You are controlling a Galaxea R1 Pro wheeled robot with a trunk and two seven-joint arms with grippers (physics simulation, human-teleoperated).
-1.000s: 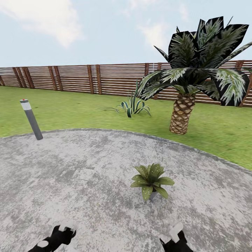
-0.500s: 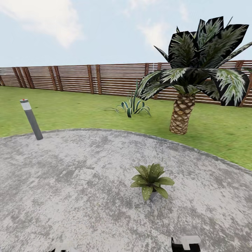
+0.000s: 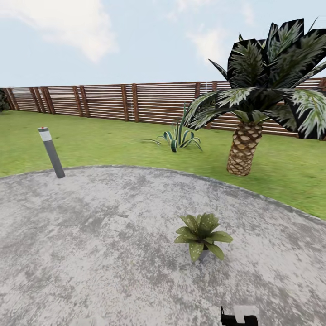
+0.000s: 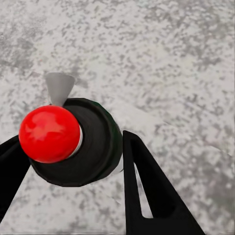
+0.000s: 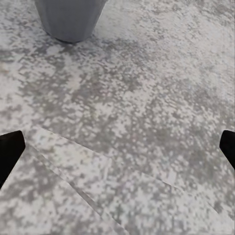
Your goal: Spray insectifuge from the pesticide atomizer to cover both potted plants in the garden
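Pesticide atomizer (image 4: 73, 142) sits between the two black fingers (image 4: 147, 191) of the left tool (image 4: 68, 166). It has a round dark body, a shiny red ball on top and a small grey cone-shaped spout. One finger is on each side of the dark body, right against it, so the left tool is clamped on the bottle. Under it is the spotty grey patio (image 4: 161, 58).

One potted plant (image 3: 202, 236) stands on the patio (image 3: 90, 235), a bit to the right of the middle in the head view. Its green leaves are pointed and have pale dots. Its little grey pot (image 5: 70, 18) shows in the right wrist view too, standing on the grey stone. The right tool (image 5: 117, 147) has its two black tips far apart, one at each edge of that picture, with nothing between them. A bit of the right tool (image 3: 239, 315) peeks in at the bottom of the head view.

Past the patio is green lawn (image 3: 113, 140). A short grey lamp post (image 3: 51, 152) stands at the left rim of the patio and leans a little. A spiky striped plant (image 3: 179, 137) grows in the grass. To its right is a big palm (image 3: 253, 104) with a scaly brown trunk. A brown wooden fence (image 3: 104, 102) runs along the back, with blue sky and clouds over it.
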